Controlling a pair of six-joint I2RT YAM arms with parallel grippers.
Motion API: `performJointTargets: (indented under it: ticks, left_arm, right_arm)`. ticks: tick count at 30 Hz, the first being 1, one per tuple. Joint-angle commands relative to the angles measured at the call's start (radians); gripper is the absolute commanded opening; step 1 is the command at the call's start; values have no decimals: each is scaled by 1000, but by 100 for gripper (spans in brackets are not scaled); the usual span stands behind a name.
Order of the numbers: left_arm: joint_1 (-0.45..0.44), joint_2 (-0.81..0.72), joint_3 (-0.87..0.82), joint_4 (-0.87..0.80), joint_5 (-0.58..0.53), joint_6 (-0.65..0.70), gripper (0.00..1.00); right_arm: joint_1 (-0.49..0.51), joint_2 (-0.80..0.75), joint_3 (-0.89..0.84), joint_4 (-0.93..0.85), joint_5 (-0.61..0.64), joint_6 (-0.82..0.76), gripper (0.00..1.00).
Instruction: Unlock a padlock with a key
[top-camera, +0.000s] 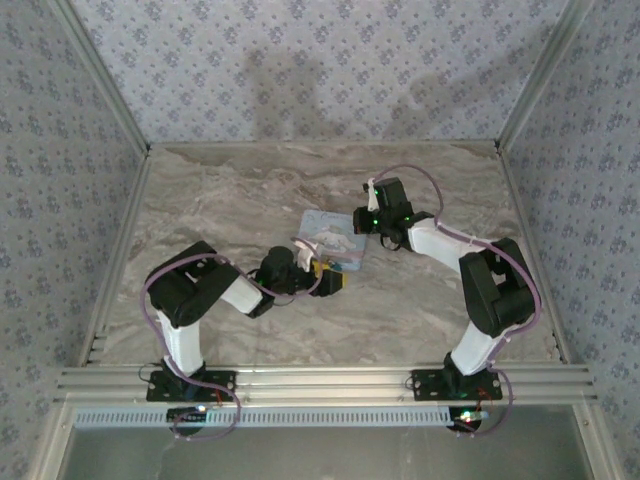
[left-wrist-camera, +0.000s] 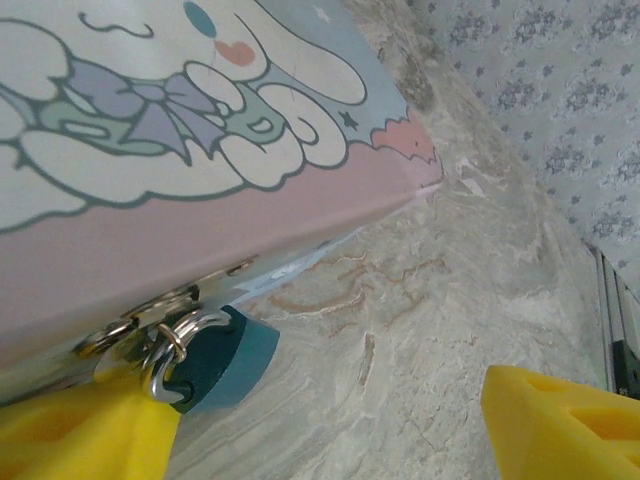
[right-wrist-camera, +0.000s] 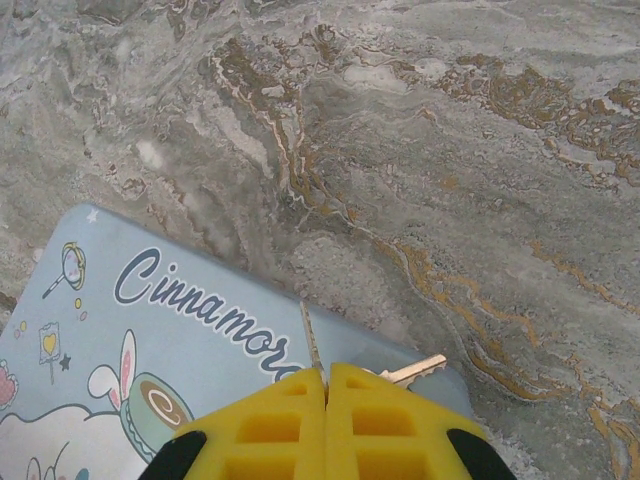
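Note:
The padlock (left-wrist-camera: 222, 358) is small, dark teal and hangs by its silver shackle from the hasp at the front of the pale blue cartoon tin (left-wrist-camera: 200, 150). My left gripper (left-wrist-camera: 330, 440) is open. Its left finger (left-wrist-camera: 85, 430) sits against the padlock and the other finger (left-wrist-camera: 560, 425) stands far to the right over bare marble. My right gripper (right-wrist-camera: 327, 385) is shut on a key (right-wrist-camera: 312, 340), whose thin blade pokes out over the tin's lid (right-wrist-camera: 150, 330). A second key (right-wrist-camera: 418, 371) juts out to the right beside the fingers.
The tin (top-camera: 335, 237) lies mid-table on the marble top (top-camera: 250, 190), between my left gripper (top-camera: 325, 275) and right gripper (top-camera: 372, 218). Patterned walls close in the back and both sides. An aluminium rail (top-camera: 320, 380) runs along the near edge.

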Motion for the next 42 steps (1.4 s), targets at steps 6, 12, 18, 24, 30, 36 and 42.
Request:
performJointTargets:
  ticks: [6,12,18,24,30,36,42]
  left_arm:
    - [9,25,3,62,-7,-43,78]
    - [7,111,-3,240,52,-107,72]
    - [-11,118,2,206,34,-117,71]
    - [-45,159,-3,229,-46,-180,70]
    - [-106,174,-9,253,-118,-185,76]
    - [-120,199,-16,283,-165,-216,80]
    - [-132,218,-8,259,-207,-237,66]
  right_arm:
    - [-11,-3,-23,-26,12,-10,0]
    - [-10,-4,-23,-24,13,-4,0]
    - [-14,-5,-25,-28,16,-9,0]
    - [-13,-10,-28,-22,12,-2,0]
    - [-16,-18,-33,-25,11,-8,0]
    - [-19,-25,-36,-22,6,-8,0]
    - [-25,-28,-44,-12,2,-5,0]
